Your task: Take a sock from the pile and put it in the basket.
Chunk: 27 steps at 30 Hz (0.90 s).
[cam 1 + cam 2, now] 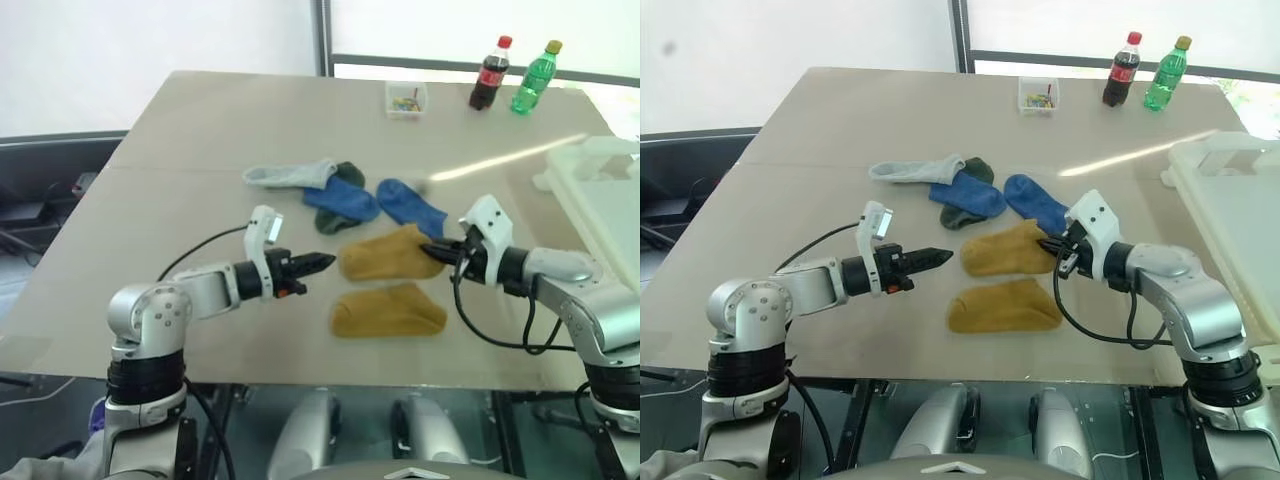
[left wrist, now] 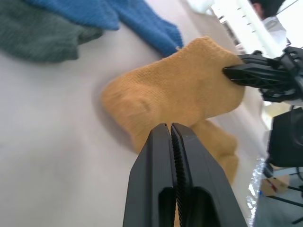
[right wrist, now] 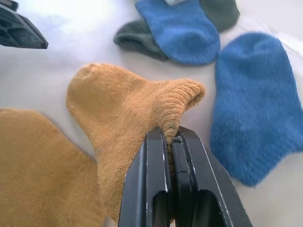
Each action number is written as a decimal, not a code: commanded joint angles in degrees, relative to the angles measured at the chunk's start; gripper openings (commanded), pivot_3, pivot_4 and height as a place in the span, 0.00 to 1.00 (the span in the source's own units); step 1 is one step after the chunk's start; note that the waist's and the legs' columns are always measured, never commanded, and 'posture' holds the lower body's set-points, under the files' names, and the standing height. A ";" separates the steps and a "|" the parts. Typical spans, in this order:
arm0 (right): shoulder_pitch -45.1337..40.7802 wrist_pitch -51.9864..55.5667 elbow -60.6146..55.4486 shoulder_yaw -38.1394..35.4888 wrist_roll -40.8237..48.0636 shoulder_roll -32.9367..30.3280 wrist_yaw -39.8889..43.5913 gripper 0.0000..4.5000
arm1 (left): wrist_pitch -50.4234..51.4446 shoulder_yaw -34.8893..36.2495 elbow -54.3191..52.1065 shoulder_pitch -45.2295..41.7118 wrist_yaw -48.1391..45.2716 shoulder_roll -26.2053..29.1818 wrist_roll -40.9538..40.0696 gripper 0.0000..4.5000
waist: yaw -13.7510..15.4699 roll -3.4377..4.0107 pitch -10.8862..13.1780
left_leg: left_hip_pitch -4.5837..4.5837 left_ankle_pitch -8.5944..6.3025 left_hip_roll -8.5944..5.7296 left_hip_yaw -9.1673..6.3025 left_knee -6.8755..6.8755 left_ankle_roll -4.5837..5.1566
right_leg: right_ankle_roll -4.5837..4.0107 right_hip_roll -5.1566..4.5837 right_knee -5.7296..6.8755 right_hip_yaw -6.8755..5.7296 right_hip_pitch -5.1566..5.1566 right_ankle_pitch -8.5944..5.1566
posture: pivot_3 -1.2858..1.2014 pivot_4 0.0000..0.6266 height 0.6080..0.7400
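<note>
The pile of socks lies mid-table: a light grey one (image 1: 288,175), a dark green one (image 1: 338,221) under a blue one (image 1: 342,199), another blue one (image 1: 410,205) and two mustard ones. My right gripper (image 1: 431,249) is shut on the cuff of the farther mustard sock (image 1: 380,256), and the pinched cuff is lifted off the table (image 3: 118,104). The nearer mustard sock (image 1: 388,311) lies flat. My left gripper (image 1: 324,262) is shut and empty, just left of the held sock. The white basket (image 1: 598,190) stands at the right edge.
A small clear box (image 1: 406,99) with coloured bits sits at the back of the table. To its right stand a cola bottle (image 1: 489,73) and a green bottle (image 1: 536,77). Cables loop under the right forearm. The table's front edge is close below the nearer mustard sock.
</note>
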 commanded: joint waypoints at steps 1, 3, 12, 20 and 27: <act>-0.09 -2.28 2.13 1.04 -1.26 0.63 -1.16 0.00 | -1.70 -2.45 -0.52 -0.01 1.88 -0.94 2.44 0.29 | -0.03 0.00 0.00 | 0.00 0.00 0.00 0.01 0.00 -0.01 | -0.02 0.00 0.00 0.01 0.00 -0.01 | 0.52 0.24 0.91; 0.11 -4.05 4.91 2.20 -2.67 0.98 -1.27 0.00 | -2.47 -3.65 0.47 -0.86 3.93 -2.53 4.30 0.48 | -0.03 0.00 0.00 | 0.01 0.01 0.00 0.01 0.00 -0.01 | -0.02 0.00 0.02 0.01 0.00 -0.01 | 0.52 0.24 0.91; -0.42 -6.54 7.96 3.09 -3.81 1.62 -0.93 0.00 | -7.24 -9.96 7.13 -5.61 6.87 -9.21 11.83 0.98 | 0.03 0.00 -0.01 | 0.06 0.01 -0.02 0.01 0.02 -0.01 | 0.02 0.04 0.02 0.00 0.06 0.01 | 0.52 0.24 0.91; -0.74 -6.67 7.20 2.33 -3.25 1.62 -1.39 0.00 | -6.82 -8.04 7.79 -5.92 5.34 -9.98 10.86 0.31 | -0.03 0.00 0.00 | 0.02 0.02 -0.01 0.01 0.02 -0.01 | 0.03 0.10 0.02 0.00 0.03 0.01 | 0.52 0.24 0.91; -0.42 -5.21 1.98 -3.64 3.47 2.32 -0.23 0.00 | -0.06 0.74 2.65 -6.97 2.84 -10.73 -1.32 0.01 | -0.05 0.00 0.02 | -0.01 0.02 0.02 0.01 0.02 -0.01 | 0.03 0.06 0.02 -0.01 0.01 0.01 | 0.52 0.24 0.91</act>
